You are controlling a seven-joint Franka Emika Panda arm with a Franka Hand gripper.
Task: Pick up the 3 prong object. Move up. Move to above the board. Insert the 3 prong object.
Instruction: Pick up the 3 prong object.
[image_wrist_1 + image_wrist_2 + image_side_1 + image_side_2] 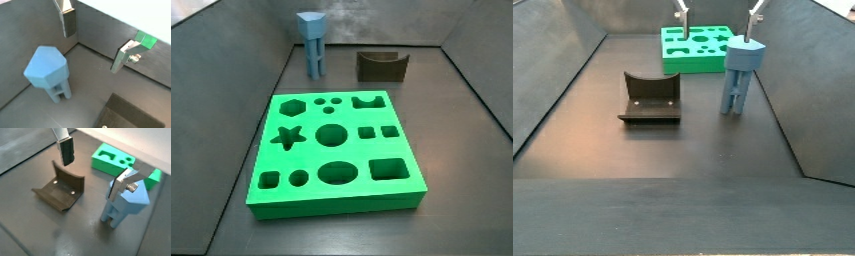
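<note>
The 3 prong object [740, 75] is a tall blue-grey piece with a blocky head. It stands upright on its prongs on the dark floor, next to the green board [700, 48]. It also shows in both wrist views [47, 70] [127, 203] and in a side view [311, 45]. The board with its cut-out holes lies flat [338, 150] [110, 159]. My gripper [718, 14] is open and empty, high above the floor [95, 40] [94, 168]. One finger [123, 184] is close to the piece's head. The other finger [65, 150] is over the fixture's side.
A dark brown fixture with a curved notch [651, 98] stands on the floor beside the 3 prong object [60, 190] [381, 65]. Grey sloping walls [567, 60] enclose the floor on both sides.
</note>
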